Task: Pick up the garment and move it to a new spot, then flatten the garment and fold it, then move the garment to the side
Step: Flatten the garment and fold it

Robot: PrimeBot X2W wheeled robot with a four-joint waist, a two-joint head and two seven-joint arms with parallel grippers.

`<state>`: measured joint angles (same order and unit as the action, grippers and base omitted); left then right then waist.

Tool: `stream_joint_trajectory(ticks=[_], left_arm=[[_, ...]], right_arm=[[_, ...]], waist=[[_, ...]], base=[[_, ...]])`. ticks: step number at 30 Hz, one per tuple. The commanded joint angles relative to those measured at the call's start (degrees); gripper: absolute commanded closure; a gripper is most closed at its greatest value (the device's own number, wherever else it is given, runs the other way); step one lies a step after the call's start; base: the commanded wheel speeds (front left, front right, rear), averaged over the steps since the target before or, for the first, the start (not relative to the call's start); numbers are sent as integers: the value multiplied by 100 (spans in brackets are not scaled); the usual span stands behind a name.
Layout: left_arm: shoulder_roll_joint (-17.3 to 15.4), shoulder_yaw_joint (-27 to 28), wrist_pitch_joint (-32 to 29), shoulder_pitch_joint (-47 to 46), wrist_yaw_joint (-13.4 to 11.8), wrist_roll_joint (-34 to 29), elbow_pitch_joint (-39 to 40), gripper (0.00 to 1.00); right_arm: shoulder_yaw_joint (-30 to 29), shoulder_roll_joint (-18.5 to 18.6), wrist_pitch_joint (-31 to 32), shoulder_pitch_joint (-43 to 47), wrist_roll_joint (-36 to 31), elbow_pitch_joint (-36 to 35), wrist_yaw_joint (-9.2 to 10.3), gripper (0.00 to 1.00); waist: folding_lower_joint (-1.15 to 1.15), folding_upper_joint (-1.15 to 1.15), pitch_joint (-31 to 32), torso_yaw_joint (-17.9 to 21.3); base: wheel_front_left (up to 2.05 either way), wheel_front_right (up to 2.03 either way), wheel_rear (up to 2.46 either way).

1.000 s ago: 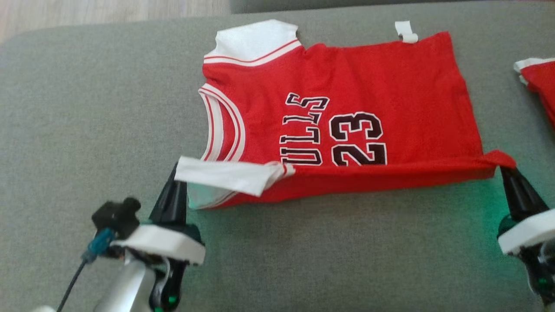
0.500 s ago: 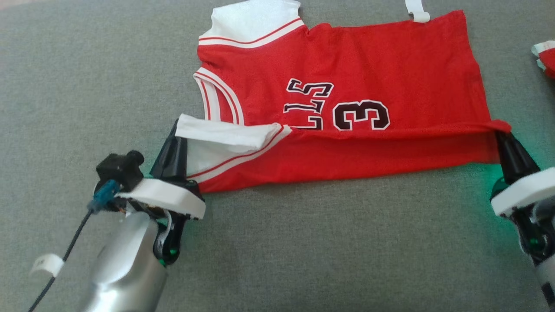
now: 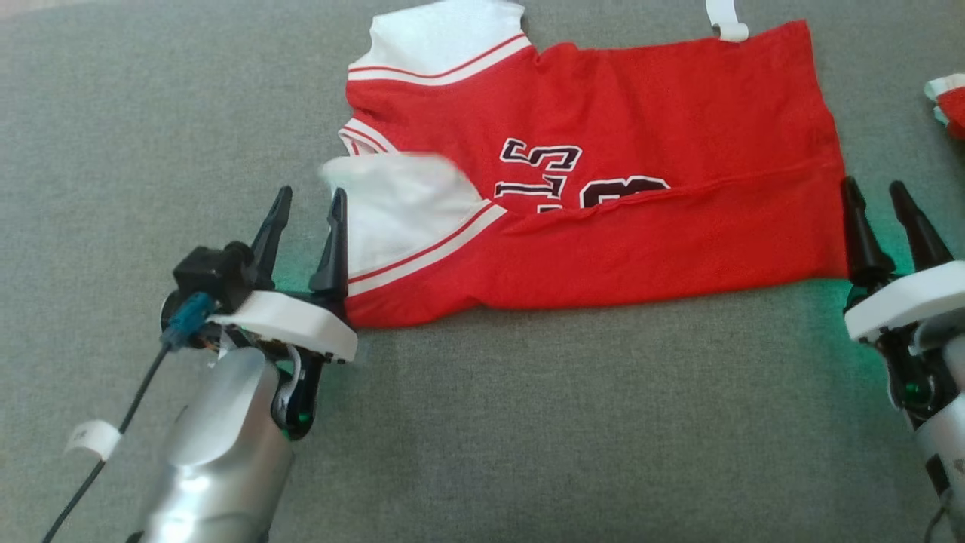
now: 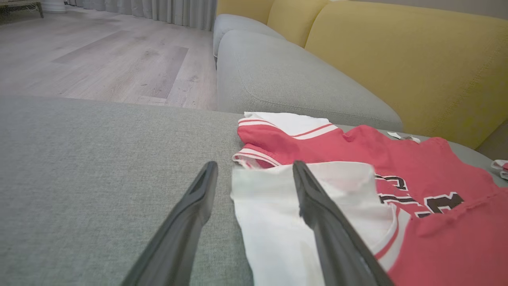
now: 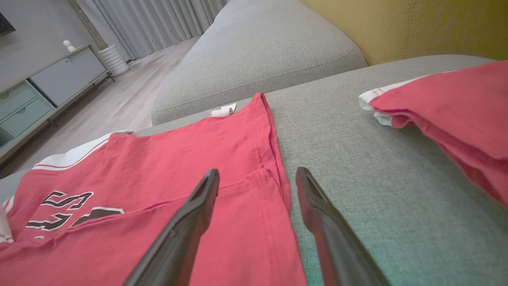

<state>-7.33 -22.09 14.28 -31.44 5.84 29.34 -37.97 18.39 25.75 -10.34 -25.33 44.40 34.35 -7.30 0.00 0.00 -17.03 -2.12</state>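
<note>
Garment (image 3: 603,249) lies on the grey sofa cushion (image 3: 528,422), long axis running left to right, its near side folded in over the middle. At its collar end the left claw (image 3: 311,194) stands released. At its hem end the right claw (image 3: 874,183) is released too. Neither grips cloth.

Loads of bare grey cushion (image 3: 528,422) in front of the jersey (image 3: 641,113) and off to its left, easy passing there. The right side is tighter: another folded red garment (image 3: 956,113) sits near the hem. A yellow backrest (image 4: 397,59) walls off the far side.
</note>
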Motion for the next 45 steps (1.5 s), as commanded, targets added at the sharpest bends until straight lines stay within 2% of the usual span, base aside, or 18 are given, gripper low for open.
stream_joint_trajectory(ticks=[1,11,22,23,24,25,29,34,35,36,37,40,45], left_arm=[[-67,210,63,-14,-29,-76,96,0],[143,200,59,688,-240,-13,-18,0],[133,101,-353,928,-571,-7,-493,0],[139,84,-400,928,-554,6,-524,34],[143,63,-428,924,-525,15,-541,78],[146,40,-442,922,-482,24,-543,100],[118,-43,-378,899,-387,-15,-450,100],[45,-95,-281,855,-416,-97,-262,100],[31,-103,-279,847,-423,-107,-232,100],[22,-110,-287,841,-428,-108,-205,100],[16,-117,-295,837,-434,-109,-177,100],[-9,-156,-320,882,-475,-123,-65,100],[-85,-207,-399,1122,-565,-132,136,100]], right_arm=[[133,49,-157,23,82,-40,-19,0],[262,17,-382,300,248,93,-19,0],[384,-31,-444,341,312,207,-19,0],[401,-38,-446,339,301,236,-19,0],[412,-49,-448,331,291,269,-19,0],[419,-67,-449,316,291,306,-19,0],[418,-149,-452,189,256,558,-19,0],[511,-298,-222,-28,266,986,-19,0],[552,-318,-128,-62,286,1059,-19,7],[593,-330,-37,-91,306,1128,-19,60],[630,-331,32,-113,315,1192,-19,100],[735,-251,26,-98,241,1369,-19,100],[975,14,-209,93,-309,1470,-19,100]], waist=[[0,0,83,-17],[0,0,216,70],[0,0,214,189],[0,0,211,189],[0,0,208,189],[0,0,205,188],[0,0,204,164],[0,0,235,104],[0,0,243,92],[0,0,254,79],[0,0,270,63],[0,0,381,14],[0,0,623,50]], base=[[0,0,0],[0,0,0],[0,0,0],[0,0,0],[0,0,0],[0,0,0],[0,0,0],[0,0,0],[0,0,0],[0,0,0],[0,0,0],[0,0,0],[0,0,0]])
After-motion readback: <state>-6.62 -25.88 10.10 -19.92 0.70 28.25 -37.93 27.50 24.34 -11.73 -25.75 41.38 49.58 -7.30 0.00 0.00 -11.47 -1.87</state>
